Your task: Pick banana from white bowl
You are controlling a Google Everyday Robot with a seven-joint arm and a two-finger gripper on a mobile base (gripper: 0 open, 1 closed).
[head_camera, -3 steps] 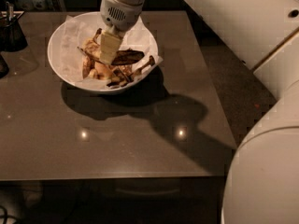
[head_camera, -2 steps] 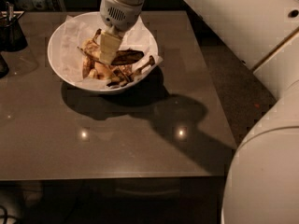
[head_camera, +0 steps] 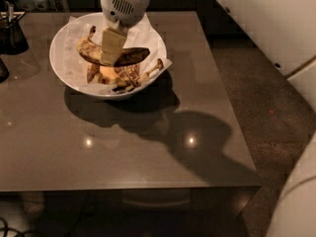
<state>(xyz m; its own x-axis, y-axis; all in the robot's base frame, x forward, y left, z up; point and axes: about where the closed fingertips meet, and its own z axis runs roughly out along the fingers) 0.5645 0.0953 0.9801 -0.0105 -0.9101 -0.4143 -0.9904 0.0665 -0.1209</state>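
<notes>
The white bowl [head_camera: 61, 65] stands at the table's back left, lined with crumpled white paper. A brown-spotted banana [head_camera: 86, 51] lies across its middle, with its dark end [head_camera: 136, 56] pointing right. My gripper [head_camera: 112, 47] comes down from above into the bowl's middle and is shut on this banana, its cream fingers [head_camera: 111, 41] covering the banana's middle. A second, heavily spotted banana [head_camera: 123, 75] lies below it in the bowl's front part, stem to the right.
A small dark cup [head_camera: 11, 33] stands at the table's left edge to the left of the bowl, and a dark object [head_camera: 2, 70] lies just in front of it. The grey table [head_camera: 148, 147] ends at the front and right. My white arm [head_camera: 276, 19] crosses the top right of the view.
The banana's left end has shifted up and to the left with the gripper closed around its middle. The bowl and the second banana have stayed put.
</notes>
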